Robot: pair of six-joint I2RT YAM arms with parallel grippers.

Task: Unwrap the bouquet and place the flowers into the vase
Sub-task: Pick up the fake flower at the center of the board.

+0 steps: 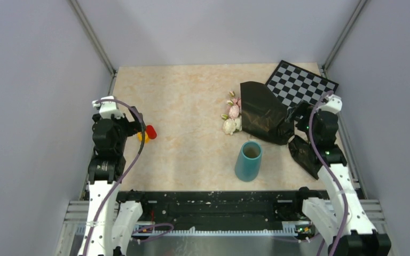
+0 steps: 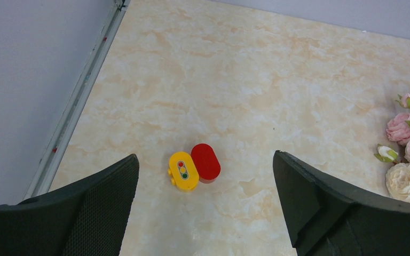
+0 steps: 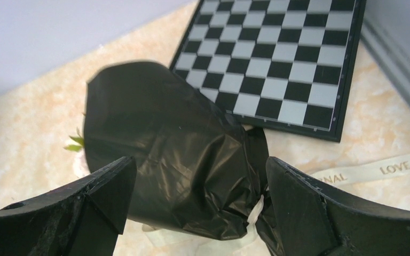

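Over on left side, left gripper (image 2: 205, 157) hovers above red-yellow toy (image 2: 195, 166), fingers wide apart, nothing in it. Middle: teal vase (image 1: 248, 160) standing upright. Just behind and right of it, bouquet (image 1: 261, 112) lies on side, roses (image 1: 232, 117) pointing left. Right gripper (image 3: 200, 160) is spread wide over black paper (image 3: 165, 144), not clamped. My guess: paper light, crinkly, slippery; roses crushable. Pinch paper edge or ribbon (image 3: 373, 170), never blooms.

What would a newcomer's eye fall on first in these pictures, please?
The black-wrapped bouquet lies at the far right of the table beside a checkerboard, with pink and cream flowers poking out leftward. Just nearer stands the teal vase, upright, with no flowers in it. A small red-and-yellow toy lies alone on the left.
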